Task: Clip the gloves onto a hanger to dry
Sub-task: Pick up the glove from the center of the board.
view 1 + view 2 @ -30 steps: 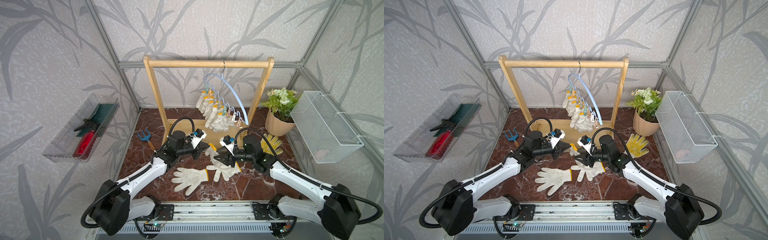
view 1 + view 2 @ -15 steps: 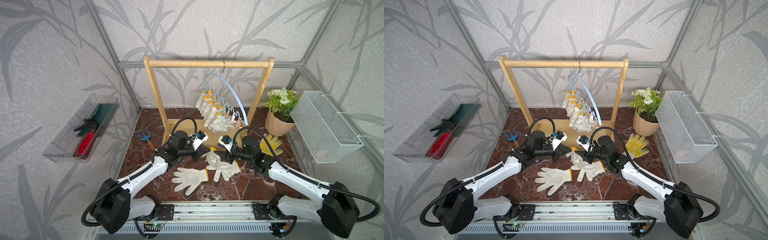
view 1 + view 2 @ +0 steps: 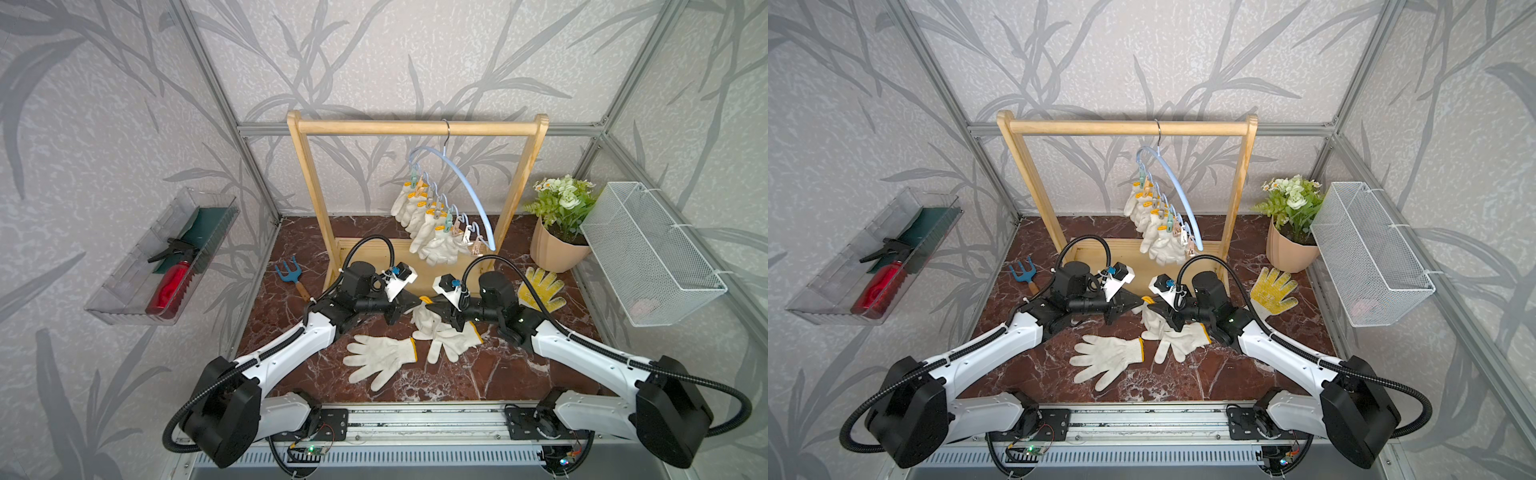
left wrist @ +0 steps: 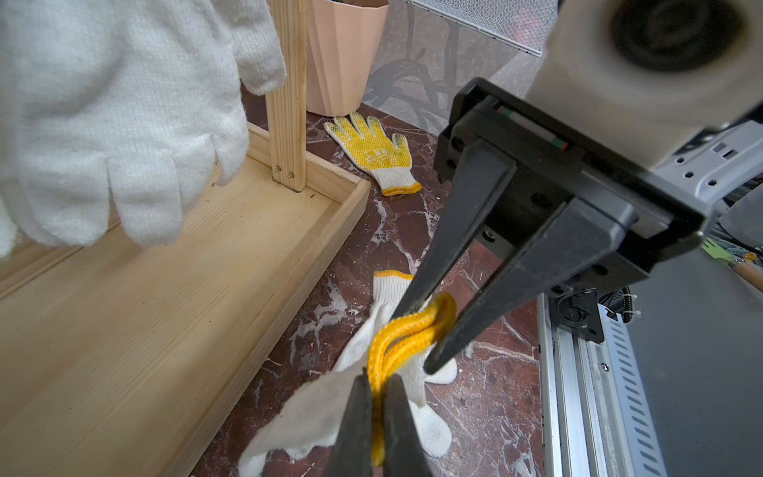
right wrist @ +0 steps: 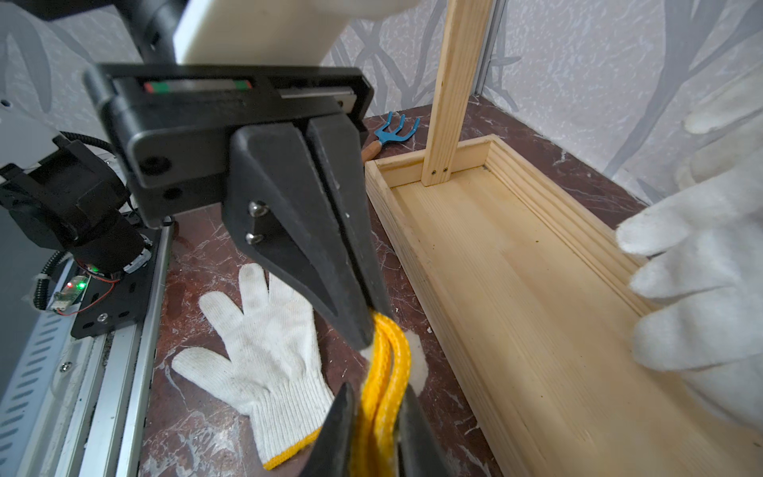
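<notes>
One off-white glove (image 3: 422, 320) hangs just above the floor between my two grippers, held by its yellow cuff (image 4: 408, 330). My left gripper (image 4: 376, 382) is shut on one end of the cuff. My right gripper (image 5: 373, 396) is closing around the other end of the cuff, tip to tip with the left one (image 3: 409, 306). Two more gloves lie flat on the floor, one (image 3: 382, 359) in front of the left gripper, the other (image 3: 453, 340) partly under the held glove. The light-blue hanger (image 3: 465, 183) hangs behind, with several gloves (image 3: 424, 224) clipped to it.
The wooden rack (image 3: 415, 126) with its tray base (image 5: 516, 289) stands right behind the grippers. A yellow patterned glove (image 3: 540, 289), a plant pot (image 3: 555, 249) and a wire basket (image 3: 648, 257) are to the right. A blue hand rake (image 3: 291, 274) and a wall tray (image 3: 166, 257) are left.
My right gripper's jaws are closing around the yellow cuff that the left gripper holds. Both grippers have drawn slightly closer.
</notes>
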You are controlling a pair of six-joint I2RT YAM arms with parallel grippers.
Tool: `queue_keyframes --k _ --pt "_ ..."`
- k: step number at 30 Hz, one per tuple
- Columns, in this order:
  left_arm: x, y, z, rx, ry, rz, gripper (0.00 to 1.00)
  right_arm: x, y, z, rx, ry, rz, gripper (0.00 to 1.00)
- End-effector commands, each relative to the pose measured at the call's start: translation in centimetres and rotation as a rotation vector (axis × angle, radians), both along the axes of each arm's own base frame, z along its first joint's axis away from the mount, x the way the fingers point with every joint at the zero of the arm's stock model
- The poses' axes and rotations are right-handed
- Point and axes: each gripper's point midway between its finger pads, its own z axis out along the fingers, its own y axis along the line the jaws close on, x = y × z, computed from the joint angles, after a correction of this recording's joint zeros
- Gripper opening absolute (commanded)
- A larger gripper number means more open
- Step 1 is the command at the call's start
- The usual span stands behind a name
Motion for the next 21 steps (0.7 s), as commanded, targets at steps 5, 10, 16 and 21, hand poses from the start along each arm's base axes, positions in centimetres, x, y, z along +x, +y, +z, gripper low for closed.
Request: queue_keyframes --k 5,10,16,21 --pt "-0.6 -0.3 1.5 -0.023 -0.054 -0.046 0.00 0.3 -0.2 1.8 0.048 -0.026 -0.004 0.05" --pt "-0.4 -0.2 1.3 -0.007 -0.060 -0.044 0.00 0.6 -1.3 2.6 0.075 -0.020 -0.019 0.00" --pt "0.4 -0.7 2.4 -0.018 -0.097 -0.044 0.15 1.0 -2.6 2.3 0.079 0.013 -0.043 0.00" --pt "2.6 -1.4 5.0 -0.035 -0.208 -0.021 0.36 2.1 -4.0 1.9 0.121 0.036 -0.095 0.00"
